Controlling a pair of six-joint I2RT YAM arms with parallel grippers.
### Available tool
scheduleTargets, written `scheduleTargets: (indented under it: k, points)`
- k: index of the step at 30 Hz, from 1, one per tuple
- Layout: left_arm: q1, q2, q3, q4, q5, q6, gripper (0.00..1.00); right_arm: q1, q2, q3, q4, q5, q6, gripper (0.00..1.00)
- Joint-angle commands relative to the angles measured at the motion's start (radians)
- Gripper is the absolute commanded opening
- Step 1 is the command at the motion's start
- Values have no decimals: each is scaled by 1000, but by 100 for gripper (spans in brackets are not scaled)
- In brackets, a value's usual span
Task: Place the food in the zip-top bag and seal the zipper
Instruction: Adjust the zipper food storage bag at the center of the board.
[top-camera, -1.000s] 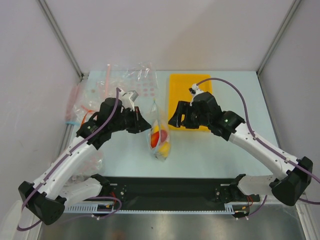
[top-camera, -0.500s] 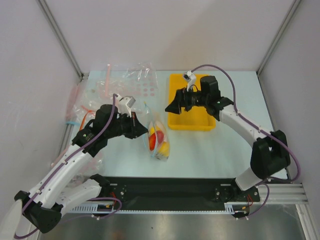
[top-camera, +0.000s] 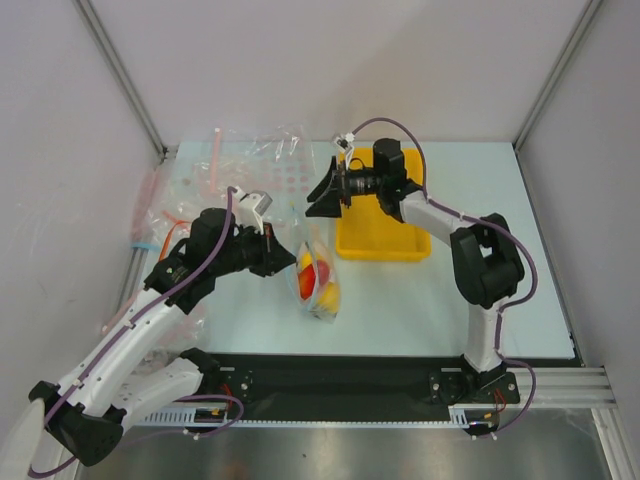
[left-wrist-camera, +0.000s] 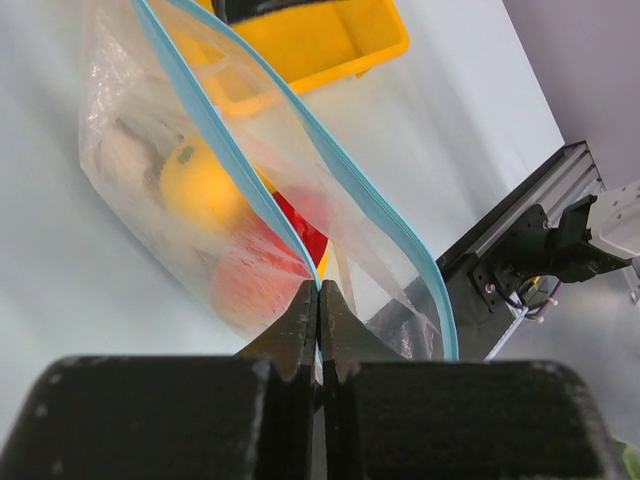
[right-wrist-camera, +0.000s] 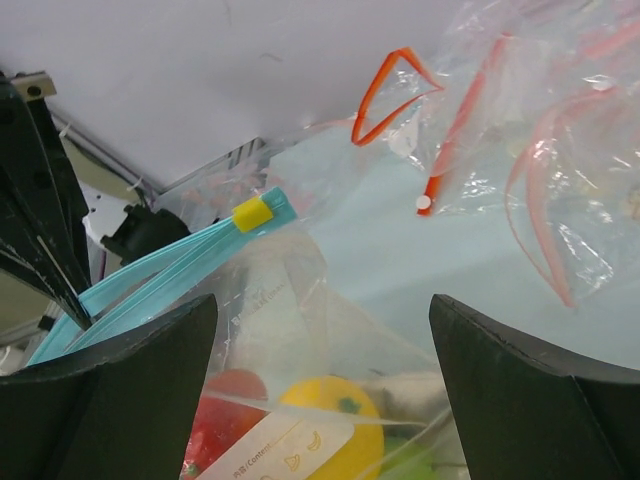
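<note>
The zip-top bag (top-camera: 320, 287) stands on the table between the arms, holding the food: a red fruit (top-camera: 325, 271), a yellow fruit (top-camera: 328, 296). My left gripper (top-camera: 284, 257) is shut on one strip of the teal zipper (left-wrist-camera: 225, 150), partway along, with the two strips parted beyond it; red fruit (left-wrist-camera: 255, 282) and yellow fruit (left-wrist-camera: 198, 185) show through the plastic. My right gripper (top-camera: 320, 192) is open above the bag's far end. In the right wrist view its gripper (right-wrist-camera: 322, 300) frames the bag (right-wrist-camera: 290, 300), the zipper (right-wrist-camera: 160, 275) and its yellow slider (right-wrist-camera: 252, 213).
The yellow tray (top-camera: 395, 245) sits right of the bag, under the right arm. Several clear bags with red strips (top-camera: 265, 160) lie at the back left and also show in the right wrist view (right-wrist-camera: 500, 150). The black rail (top-camera: 340, 375) runs along the near edge.
My right gripper has swung left from over the yellow tray to above the bag's far end. My left gripper still holds the zipper, pulled slightly back towards the near left.
</note>
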Motion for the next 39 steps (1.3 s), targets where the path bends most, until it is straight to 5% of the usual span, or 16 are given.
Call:
scheduleTargets:
  k: [1, 4, 7, 8, 10, 11, 14, 24, 29, 34, 38, 39]
  points:
    - [-4, 0, 19, 41, -7, 19, 2, 25, 43, 43, 180, -122, 24, 93]
    - [-4, 1, 27, 23, -20, 24, 2, 41, 106, 37, 416, -189, 206, 89]
    - [-4, 4, 36, 6, -35, 25, 2, 51, 204, 47, 874, -234, 574, 83]
    - [-4, 4, 36, 3, -35, 25, 2, 53, 233, 70, 1075, -240, 672, 71]
    - [-3, 4, 37, 1, -43, 25, 2, 56, 273, 110, 1165, -243, 828, 44]
    - [-3, 6, 37, -3, -46, 25, 2, 61, 281, 112, 1194, -248, 836, 21]
    - [2, 12, 47, -25, -67, 25, 2, 73, 257, 97, 1199, -265, 811, 0]
    - [59, 30, 100, -43, -81, 34, 2, 24, 65, -122, 1188, -127, 748, 0]
    - [77, 36, 151, -42, -67, 54, 8, 33, -49, -210, 1093, -71, 696, 0]
    - [82, 47, 212, -59, -67, 79, 24, 80, -176, -259, 687, -29, 310, 0]
    - [82, 44, 257, -89, -84, 102, 42, 122, -296, -143, -124, 212, -148, 0]
    - [80, 43, 272, -92, -93, 108, 44, 130, -299, -129, -186, 220, -214, 0]
